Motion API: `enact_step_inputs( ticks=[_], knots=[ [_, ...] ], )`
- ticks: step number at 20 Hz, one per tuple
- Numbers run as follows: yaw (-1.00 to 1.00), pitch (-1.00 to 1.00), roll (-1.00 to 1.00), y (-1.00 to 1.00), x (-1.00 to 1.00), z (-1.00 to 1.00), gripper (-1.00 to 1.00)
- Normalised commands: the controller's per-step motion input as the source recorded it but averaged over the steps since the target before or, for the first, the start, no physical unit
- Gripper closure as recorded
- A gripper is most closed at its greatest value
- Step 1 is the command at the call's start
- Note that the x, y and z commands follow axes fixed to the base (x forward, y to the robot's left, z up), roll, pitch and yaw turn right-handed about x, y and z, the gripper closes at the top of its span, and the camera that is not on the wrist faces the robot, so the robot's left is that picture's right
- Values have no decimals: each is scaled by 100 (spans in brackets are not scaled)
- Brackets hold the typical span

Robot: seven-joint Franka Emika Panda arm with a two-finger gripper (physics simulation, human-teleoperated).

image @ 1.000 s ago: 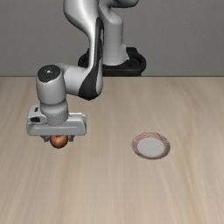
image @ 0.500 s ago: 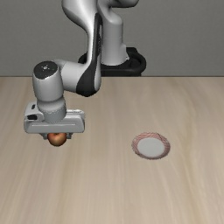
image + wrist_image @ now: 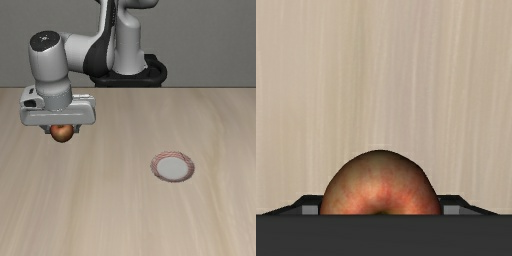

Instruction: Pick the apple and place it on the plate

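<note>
Clearly my hand (image 3: 60, 128) grips the round reddish-brown apple (image 3: 61, 136), well apart from the white red-rimmed plate (image 3: 173, 168).

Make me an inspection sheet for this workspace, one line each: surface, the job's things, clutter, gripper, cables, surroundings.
Surface: light wooden table, flat, with an even grain.
Job's things: apple sits between the fingers under the hand, well apart from the plate. The plate lies flat toward the exterior view's right with nothing on it.
Clutter: nothing seen.
Gripper: gripper points down and is shut on the apple.
Cables: nothing seen.
Surroundings: dark robot base at the table's far side, with a plain grey backdrop behind it.
</note>
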Motion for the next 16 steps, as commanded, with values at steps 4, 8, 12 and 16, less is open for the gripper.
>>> enact_step_inputs(
  ticks=[4,8,12,16],
  knots=[
    [0,0,0,100,0,0,100],
    [0,0,0,100,0,0,100],
    [0,0,0,100,0,0,100],
    [0,0,0,100,0,0,100]
  ],
)
